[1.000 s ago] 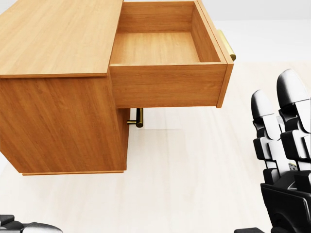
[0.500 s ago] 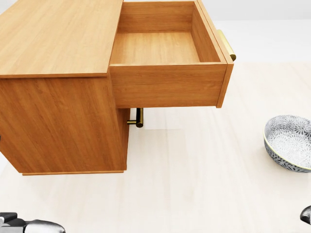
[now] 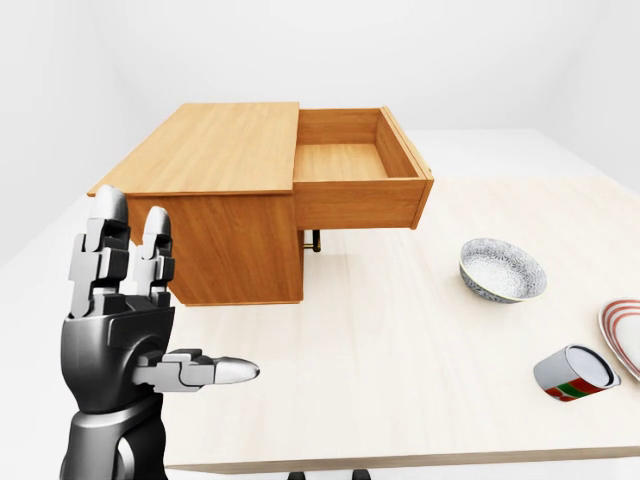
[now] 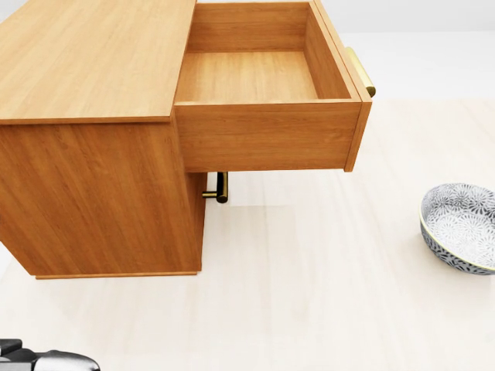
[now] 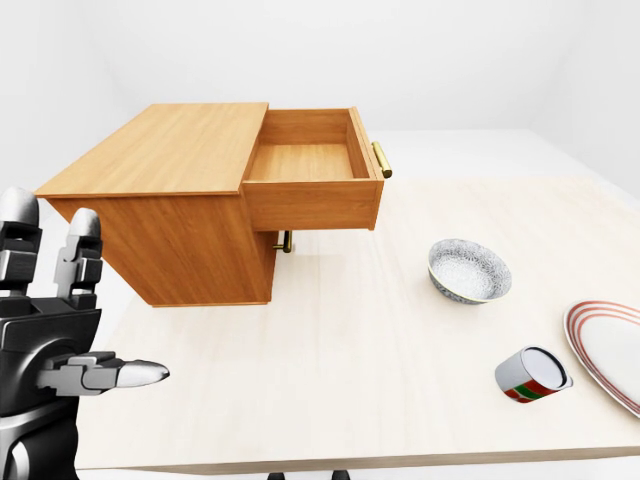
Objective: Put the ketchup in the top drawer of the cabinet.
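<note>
warm orange wood makes up the cabinet, which sits on the pale tabletop toward the upper left of the left-eye view. its top drawer is pulled out to the right and stands open, with nothing visible inside it; a brass handle shows on the drawer's outer face in the right-eye view. a second small brass handle shows under the drawer in the head view, against the cabinet's lower part.

the left robot hand rises at the lower left of the left-eye view, palm upright, its two long fingers pointing straight up and the thumb stretched out level to the right. it is released and grasps nothing, standing well apart from the cabinet. the right robot hand does not show in any view.

right of the cabinet, a patterned bowl stands upright on the tabletop. nearer the lower right, a small mug with a red and green band stands upright, its open mouth facing up. just beside it, a plate with a red-striped rim is cut off by the right edge.

no ketchup bottle can be made out in these views.
</note>
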Available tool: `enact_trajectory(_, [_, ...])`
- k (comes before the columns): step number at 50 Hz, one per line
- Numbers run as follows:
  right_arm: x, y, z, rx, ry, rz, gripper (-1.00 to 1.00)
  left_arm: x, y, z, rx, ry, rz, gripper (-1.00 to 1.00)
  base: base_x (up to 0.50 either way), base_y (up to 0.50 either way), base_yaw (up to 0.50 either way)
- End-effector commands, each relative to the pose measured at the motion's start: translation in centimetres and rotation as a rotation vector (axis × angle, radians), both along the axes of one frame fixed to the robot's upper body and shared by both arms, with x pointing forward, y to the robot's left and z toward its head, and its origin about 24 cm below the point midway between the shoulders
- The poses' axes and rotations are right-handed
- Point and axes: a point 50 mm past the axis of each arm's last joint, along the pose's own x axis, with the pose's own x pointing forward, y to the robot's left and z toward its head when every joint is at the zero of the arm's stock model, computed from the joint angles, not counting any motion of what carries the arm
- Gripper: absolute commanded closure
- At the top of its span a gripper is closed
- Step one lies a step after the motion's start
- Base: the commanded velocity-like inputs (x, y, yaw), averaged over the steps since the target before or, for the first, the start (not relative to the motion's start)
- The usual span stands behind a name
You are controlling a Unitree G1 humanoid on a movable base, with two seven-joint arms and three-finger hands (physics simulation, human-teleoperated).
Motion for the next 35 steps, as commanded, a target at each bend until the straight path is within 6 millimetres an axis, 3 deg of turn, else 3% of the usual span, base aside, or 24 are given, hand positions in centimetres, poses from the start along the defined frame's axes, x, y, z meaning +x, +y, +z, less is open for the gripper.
enact_trajectory(1, [-2.4, -0.8, 1.2, -0.062, -0.134, -0.057, -0.94, 0.0, 0.0, 0.1, 0.000, -0.003, 0.002, -1.00, 0.00, 0.00, 0.00])
enact_trajectory(12, [-4.1, -1.3, 2.6, -0.246, -0.279, -0.197, -0.95, 0.0, 0.0, 0.0, 0.001, 0.000, 0.001, -1.00, 0.00, 0.00, 0.00])
enact_trajectory(18, [-4.1, 0.5, 1.6, -0.585, -0.344, -0.387, -0.95, 0.0, 0.1, 0.1, -0.001, -0.006, 0.002, -1.00, 0.00, 0.00, 0.00])
enact_trajectory(26, [-2.5, 1.3, 0.1, -1.021, -0.279, -0.694, -0.95, -0.1, 0.0, 0.1, 0.000, -0.004, 0.001, -1.00, 0.00, 0.00, 0.00])
enact_trajectory(31, [-0.2, 0.9, -1.4, -1.268, -0.093, -0.860, -0.94, 0.0, 0.0, 0.0, 0.001, -0.001, 0.001, -1.00, 0.00, 0.00, 0.00])
enact_trajectory(35, [1.1, -0.4, -1.8, -1.245, 0.007, -1.029, -0.95, 0.0, 0.0, 0.0, 0.001, -0.001, 0.002, -1.00, 0.00, 0.00, 0.00])
